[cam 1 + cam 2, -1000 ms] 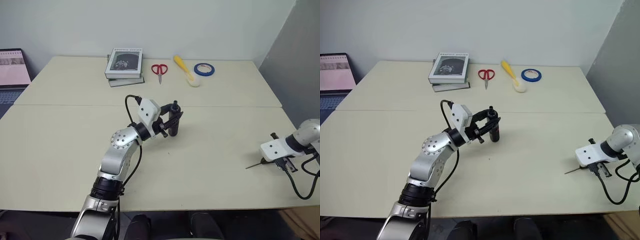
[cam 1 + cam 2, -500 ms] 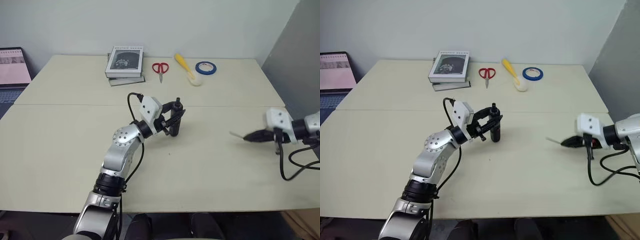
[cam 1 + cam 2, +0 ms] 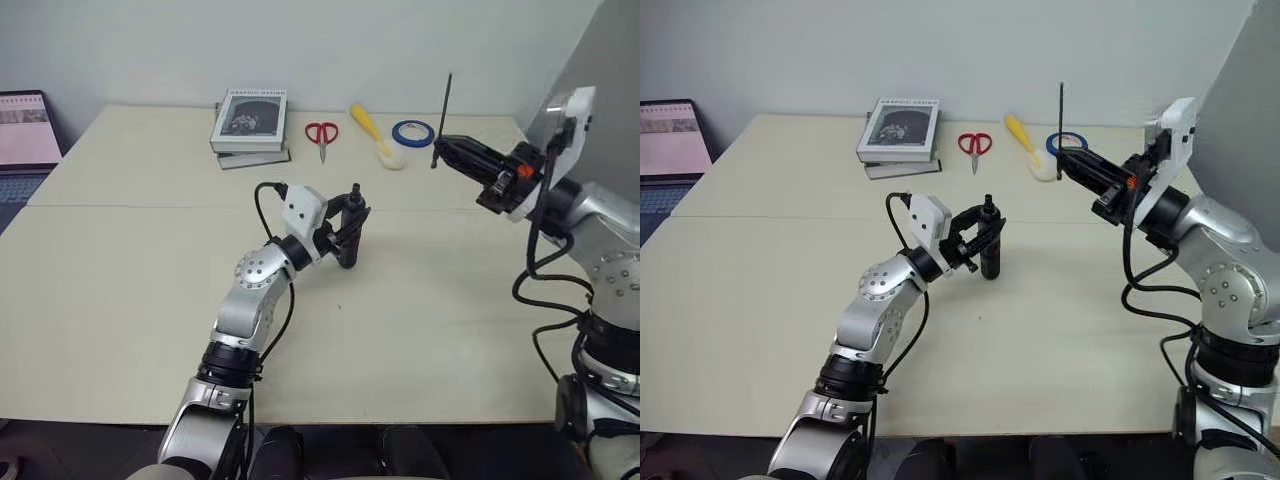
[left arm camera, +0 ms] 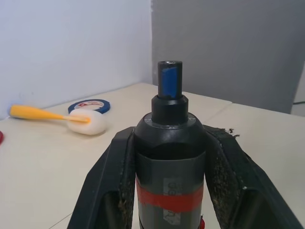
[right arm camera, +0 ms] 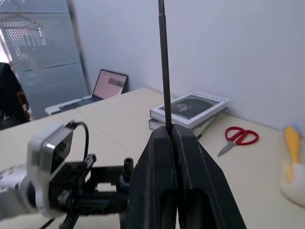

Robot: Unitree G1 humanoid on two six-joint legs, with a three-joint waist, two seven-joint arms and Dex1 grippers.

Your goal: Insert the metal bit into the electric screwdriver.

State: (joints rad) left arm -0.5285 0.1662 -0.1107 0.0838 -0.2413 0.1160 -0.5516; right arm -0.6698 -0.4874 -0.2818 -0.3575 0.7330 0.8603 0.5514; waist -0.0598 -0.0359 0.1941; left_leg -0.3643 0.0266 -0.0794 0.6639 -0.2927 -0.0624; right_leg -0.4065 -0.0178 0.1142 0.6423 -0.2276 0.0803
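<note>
The electric screwdriver (image 3: 347,238) is held upright over the middle of the table (image 3: 130,300), with its front end upward, and the fingers of the left gripper (image 3: 343,228) are clamped on its body from both sides. In the left wrist view the red band is seen between the two fingers (image 4: 112,181), and the open socket at the tip is free; nothing is put in it yet.

The metal bit (image 3: 444,113) is pinched at its lower end between the closed fingers of the right gripper (image 3: 442,146). It stands almost vertical, and it is found well to the right of the screwdriver and higher than its tip. It touches neither the screwdriver nor the table.

So both pick-ups can be judged as done: each part is already in a gripper and lifted. What is left is the main step. The bit must be brought over the screwdriver, turned so that one free end faces the socket, lined up with it and pushed in. The bit is thin, so a small error of angle could make it miss the socket.
</note>
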